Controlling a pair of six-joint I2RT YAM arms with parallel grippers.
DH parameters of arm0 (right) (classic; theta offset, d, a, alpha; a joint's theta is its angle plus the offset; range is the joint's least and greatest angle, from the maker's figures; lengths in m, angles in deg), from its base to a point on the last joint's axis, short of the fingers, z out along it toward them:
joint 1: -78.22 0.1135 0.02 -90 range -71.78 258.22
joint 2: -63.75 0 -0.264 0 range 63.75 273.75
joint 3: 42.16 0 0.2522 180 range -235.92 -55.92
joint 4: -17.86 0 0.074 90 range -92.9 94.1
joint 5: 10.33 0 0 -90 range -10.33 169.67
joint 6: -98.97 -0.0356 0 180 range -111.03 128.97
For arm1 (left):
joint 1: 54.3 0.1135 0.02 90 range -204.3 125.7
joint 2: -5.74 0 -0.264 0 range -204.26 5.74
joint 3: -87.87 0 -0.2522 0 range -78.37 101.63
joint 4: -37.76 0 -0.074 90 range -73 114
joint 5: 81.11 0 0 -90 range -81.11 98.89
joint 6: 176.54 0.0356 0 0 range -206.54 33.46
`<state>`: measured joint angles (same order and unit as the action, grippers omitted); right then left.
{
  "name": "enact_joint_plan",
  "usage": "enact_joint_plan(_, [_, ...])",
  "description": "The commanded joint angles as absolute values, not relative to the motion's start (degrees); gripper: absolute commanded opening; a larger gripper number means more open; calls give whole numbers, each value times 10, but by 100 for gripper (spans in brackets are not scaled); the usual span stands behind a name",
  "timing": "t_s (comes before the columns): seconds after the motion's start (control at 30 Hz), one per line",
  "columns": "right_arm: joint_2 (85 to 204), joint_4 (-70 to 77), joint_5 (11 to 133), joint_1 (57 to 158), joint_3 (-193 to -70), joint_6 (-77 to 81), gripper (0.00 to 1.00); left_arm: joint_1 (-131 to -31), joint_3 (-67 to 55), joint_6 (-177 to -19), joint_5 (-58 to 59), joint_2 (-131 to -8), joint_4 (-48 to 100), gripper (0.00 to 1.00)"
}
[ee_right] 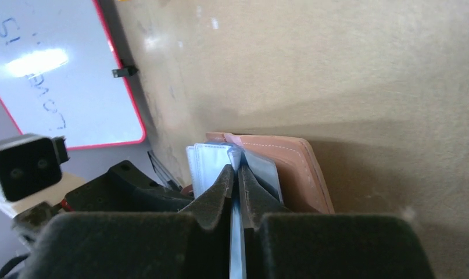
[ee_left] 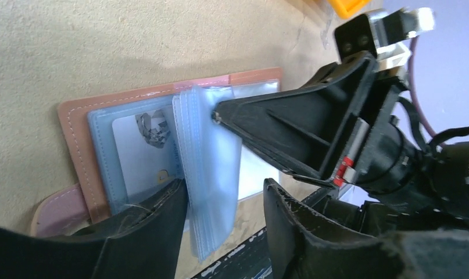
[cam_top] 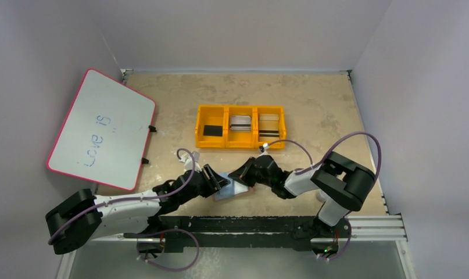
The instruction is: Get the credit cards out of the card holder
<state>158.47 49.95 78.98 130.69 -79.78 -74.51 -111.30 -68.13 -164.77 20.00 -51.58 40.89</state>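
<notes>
The tan leather folding card holder (cam_top: 234, 189) lies open on the beige tabletop (cam_top: 313, 104) by the near edge, between both arms. My right gripper (ee_right: 237, 172) pinches a clear plastic sleeve leaf (ee_left: 217, 152). My left gripper (ee_left: 225, 188) gapes astride the leaves. The pale blue-grey credit card (ee_left: 140, 152) sits pocketed nearest my left fingers, its long axis along the fold. Room looks tight.

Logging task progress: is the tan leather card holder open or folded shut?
Open. The tan leather card holder lies spread flat on the table, its pale blue sleeves fanned up; the right gripper pinches one.
</notes>
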Motion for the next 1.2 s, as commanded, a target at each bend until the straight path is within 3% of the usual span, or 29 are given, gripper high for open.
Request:
enact_joint_plan(0.0, [1533, 546, 814, 1307, -797, -659, 9, -1109, -631, -1609, 199, -547, 431, 45])
enact_joint_plan(0.13, [1486, 496, 797, 1306, -800, -625, 24, -1109, -591, -1585, 223, -557, 368, 32])
enact_joint_plan(0.27, [1402, 366, 877, 1307, -802, -625, 37, -1109, -571, -1561, 246, -562, 334, 15])
enact_joint_plan(0.43, [1319, 196, 935, 1305, -809, -600, 40, -1110, -518, -1509, 242, -611, 283, 2])
enact_joint_plan(0.6, [1297, 151, 925, 1304, -810, -563, 39, -1109, -476, -1485, 219, -669, 292, 2])
enact_joint_plan(0.77, [1292, 110, 945, 1303, -818, -549, 41, -1109, -422, -1475, 204, -731, 303, 14])
enact_joint_plan(0.9, [1284, 64, 961, 1303, -824, -562, 33, -1110, -371, -1466, 206, -779, 282, 22])
enact_joint_plan(1.17, [1149, 86, 955, 1303, -753, -563, 29, -1109, -335, -1477, 198, -849, 293, 33])
